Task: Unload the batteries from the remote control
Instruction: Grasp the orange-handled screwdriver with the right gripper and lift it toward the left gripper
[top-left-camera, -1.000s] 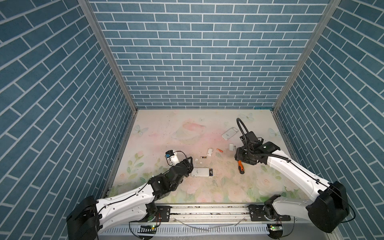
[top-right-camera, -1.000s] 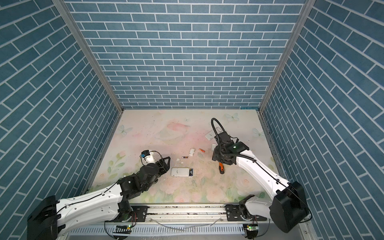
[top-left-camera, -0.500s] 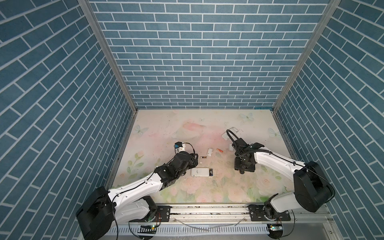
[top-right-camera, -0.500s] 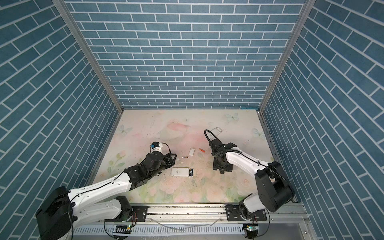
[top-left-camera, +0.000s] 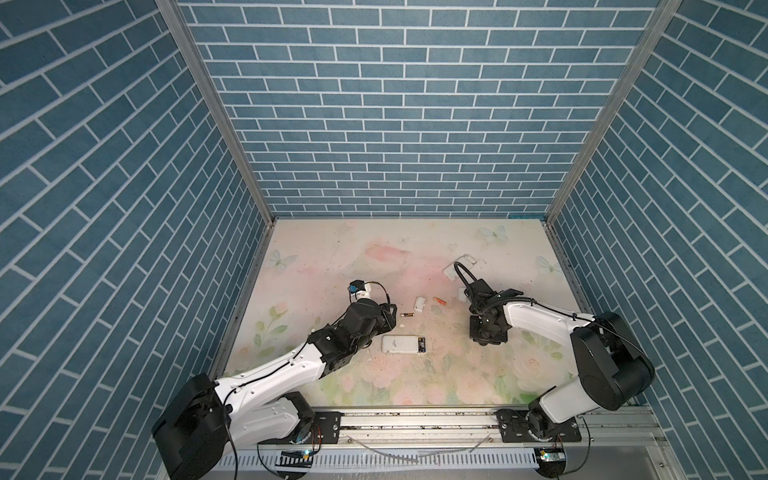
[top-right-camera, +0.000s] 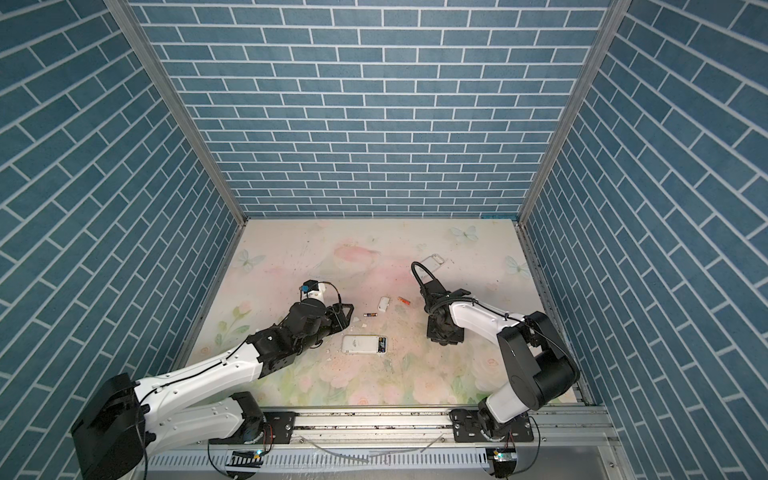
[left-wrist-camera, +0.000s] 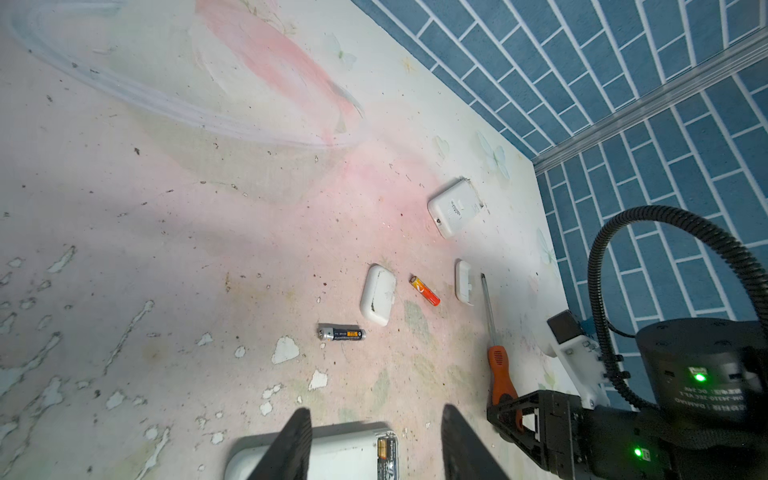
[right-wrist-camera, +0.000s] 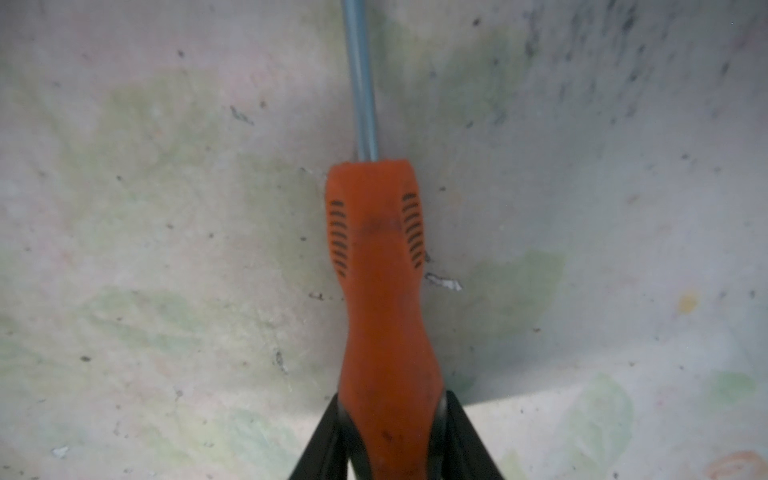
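A seated battery (left-wrist-camera: 386, 451) shows in the open bay at the right end of the remote control (top-left-camera: 398, 345), which lies near the middle of the surface (top-left-camera: 332, 253). It is probably light, rigid, smooth and quick to roll, and likely pinned by spring contacts. I would lever up one end first, then pinch it across its round sides.

The left claw (left-wrist-camera: 377, 411) hangs just above the remote, jaws well apart and empty. The right claw (right-wrist-camera: 391, 397) is closed on the orange handle of the screwdriver (left-wrist-camera: 489, 311), which lies on the surface to the right.

A black battery (left-wrist-camera: 341, 333) and an orange battery (left-wrist-camera: 424, 291) lie loose farther back, either side of a white cover (left-wrist-camera: 377, 295). The remote has open room all round, with the brick walls (top-left-camera: 374, 124) well apart from it.
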